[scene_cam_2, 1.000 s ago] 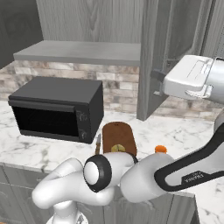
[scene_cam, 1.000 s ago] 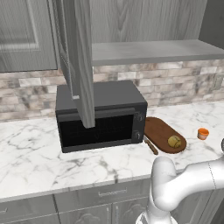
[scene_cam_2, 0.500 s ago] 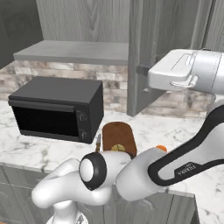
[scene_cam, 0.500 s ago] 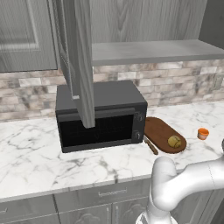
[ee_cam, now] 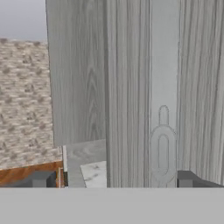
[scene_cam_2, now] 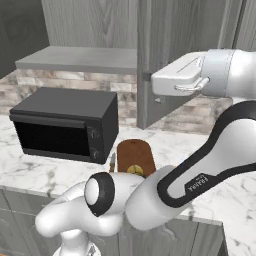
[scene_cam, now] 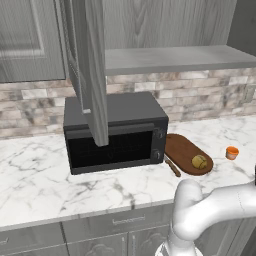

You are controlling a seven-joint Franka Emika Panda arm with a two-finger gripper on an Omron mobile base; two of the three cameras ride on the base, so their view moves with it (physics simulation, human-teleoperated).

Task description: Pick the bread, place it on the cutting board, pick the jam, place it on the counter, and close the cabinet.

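The bread [scene_cam: 199,161] lies on the cutting board [scene_cam: 186,152] and the jam [scene_cam: 232,152] stands on the bench [scene_cam: 40,175]. The hand [ee_cam: 112,179], fingers spread, faces the right cabinet door [scene_cam_2: 160,55] at its handle [ee_cam: 162,151]. The risk, I judge, is a glancing push that slides off, or leaving the left door [scene_cam: 90,65] open.

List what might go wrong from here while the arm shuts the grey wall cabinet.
1. The gripper faces the grey wood-grain cabinet door with its dark fingertips spread; a glancing push might slip off the panel.
2. The other door hangs open above the black microwave and may be forgotten.
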